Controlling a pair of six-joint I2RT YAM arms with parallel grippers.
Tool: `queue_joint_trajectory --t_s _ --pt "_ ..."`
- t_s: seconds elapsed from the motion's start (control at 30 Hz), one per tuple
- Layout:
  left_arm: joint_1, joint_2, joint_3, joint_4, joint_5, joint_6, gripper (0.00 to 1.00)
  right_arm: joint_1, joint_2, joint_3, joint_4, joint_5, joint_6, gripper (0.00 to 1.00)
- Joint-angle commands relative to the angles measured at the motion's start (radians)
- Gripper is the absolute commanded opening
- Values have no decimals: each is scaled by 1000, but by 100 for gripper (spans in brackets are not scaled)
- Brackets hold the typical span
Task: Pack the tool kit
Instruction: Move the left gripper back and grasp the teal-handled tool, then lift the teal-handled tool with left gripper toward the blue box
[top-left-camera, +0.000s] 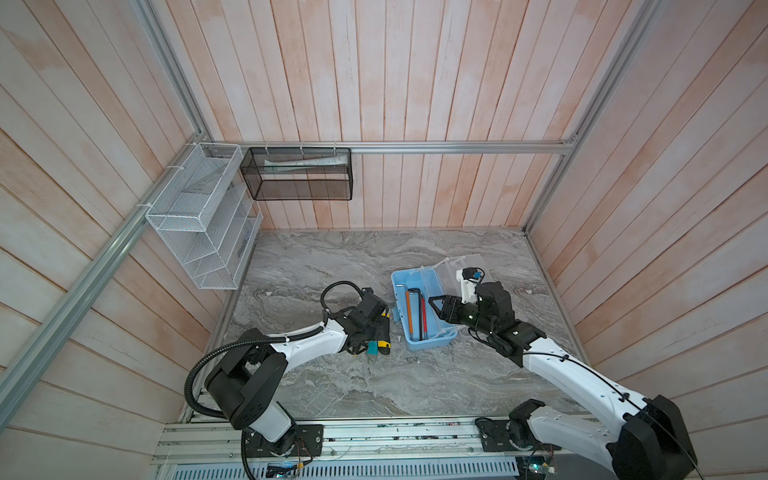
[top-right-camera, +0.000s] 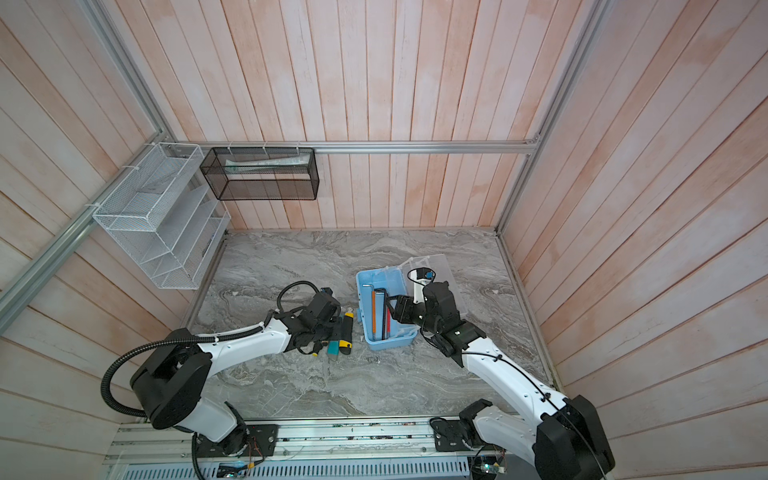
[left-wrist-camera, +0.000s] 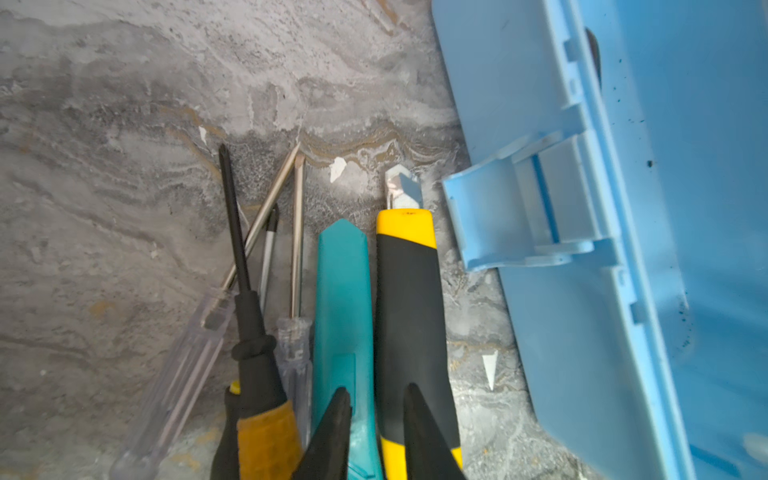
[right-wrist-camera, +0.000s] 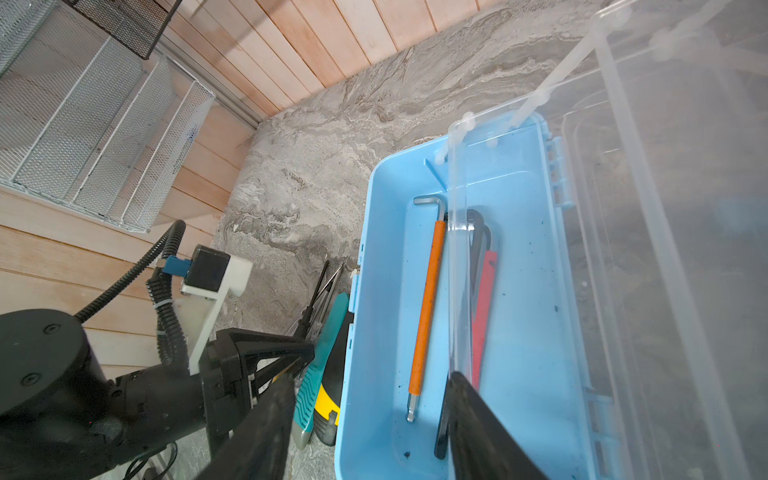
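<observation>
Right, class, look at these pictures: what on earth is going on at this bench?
A robot is packing a light-blue tool kit, which sits open with its clear lid swung back. Hex keys already lie inside. The right gripper is open over the case. The left gripper is down over the screwdrivers, teal cutter and yellow-black cutter lying on the table beside the case, jaws narrowly apart; whether it grips one is unclear.

Pinkish plank walls (top-left-camera: 415, 83), grey marble tabletop (top-left-camera: 374, 257) (veined)
</observation>
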Motion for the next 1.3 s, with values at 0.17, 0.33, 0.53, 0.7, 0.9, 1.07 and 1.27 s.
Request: queue_joint_trajectory --t_s 0.17,0.33,0.53,0.7,0.9,1.07,1.27 --pt "-5 37 -20 -25 -30 -9 26 5 5 -9 23 5 -2 62" --pt "-4 48 -30 -30 -38 -10 29 5 6 -19 34 11 1 63" --pt "-5 74 -25 -26 -33 -6 30 6 11 -20 34 12 -3 65" --pt "-8 98 -18 -30 -43 3 31 6 5 -30 37 20 -3 65" --pt "-21 136 3 -49 -66 7 35 5 3 -40 40 25 -5 67" --pt "-32 154 16 -69 -96 7 35 6 5 -45 48 22 -5 67" --pt "-40 173 28 -104 -140 6 40 5 8 -48 55 22 -7 67"
